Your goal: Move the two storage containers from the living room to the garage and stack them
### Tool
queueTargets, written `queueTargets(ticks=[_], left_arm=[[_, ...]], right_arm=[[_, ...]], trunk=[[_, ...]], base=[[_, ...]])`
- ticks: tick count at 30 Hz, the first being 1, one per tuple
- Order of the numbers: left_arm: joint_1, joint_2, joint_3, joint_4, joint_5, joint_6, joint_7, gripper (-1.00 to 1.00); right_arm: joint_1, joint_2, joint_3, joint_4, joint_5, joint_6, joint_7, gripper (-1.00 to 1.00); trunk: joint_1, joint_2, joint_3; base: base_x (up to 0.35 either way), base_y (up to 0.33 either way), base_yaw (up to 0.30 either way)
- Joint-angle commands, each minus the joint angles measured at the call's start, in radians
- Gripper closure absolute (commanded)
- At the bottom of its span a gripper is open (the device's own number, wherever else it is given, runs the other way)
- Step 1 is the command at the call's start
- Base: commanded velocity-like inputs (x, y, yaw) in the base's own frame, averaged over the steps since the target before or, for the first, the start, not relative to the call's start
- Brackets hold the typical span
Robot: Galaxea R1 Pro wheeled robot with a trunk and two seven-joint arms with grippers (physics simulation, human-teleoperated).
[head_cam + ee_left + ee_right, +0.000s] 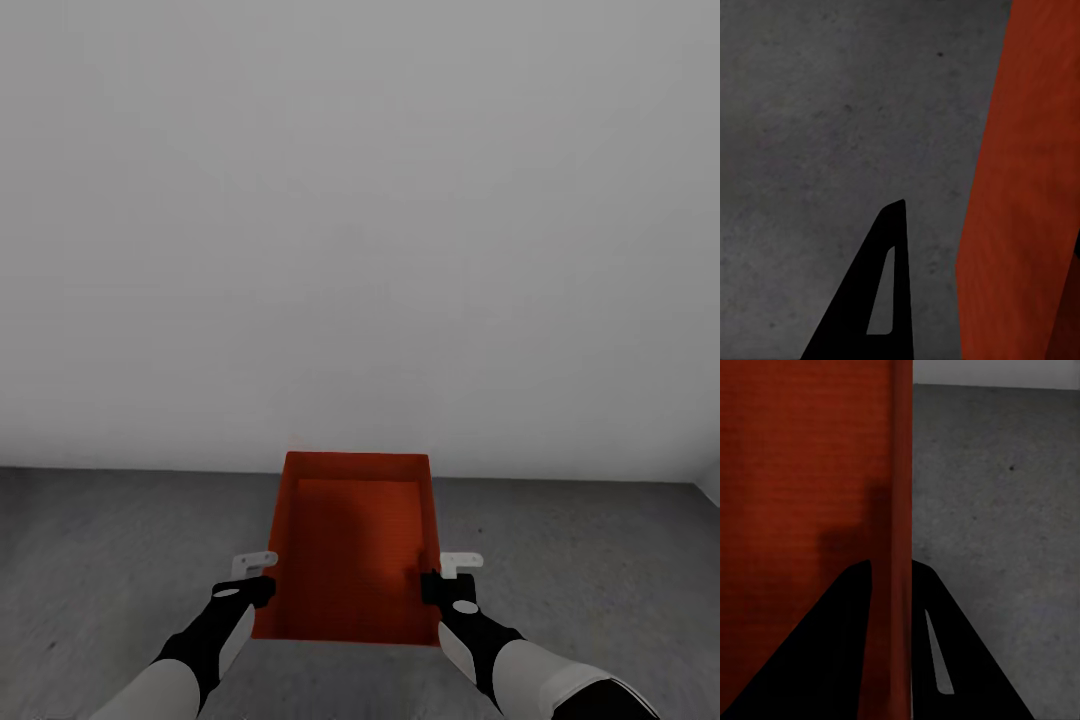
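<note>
Before the white wall, your orange-red container hangs over the dark grey floor. Your right hand pinches its side wall. Your left hand sits at the opposite wall, its grip impossible to judge.

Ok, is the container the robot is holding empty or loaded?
Empty: the storage container shows only bare orange-red bottom and walls in the head view, open top facing up.

left claw grip hidden by container
</note>
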Motion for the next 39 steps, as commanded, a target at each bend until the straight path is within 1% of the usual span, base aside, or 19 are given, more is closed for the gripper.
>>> queueTargets(ticks=[1,39], left_arm=[[0.0,0.009,0.01,-0.003,-0.017,0.007,0.006,1.0],[0.0,0.01,0.01,-0.003,-0.017,0.007,0.006,1.0]], right_arm=[[-0.001,0.0,0.004,0.001,-0.01,-0.005,-0.004,1.0],[-0.001,0.0,0.004,0.001,-0.01,-0.005,-0.004,1.0]], trunk=[[0.0,0.0,-0.002],[0.0,0.0,-0.063]], base=[[0.0,0.0,0.0],[0.0,0.0,0.0]])
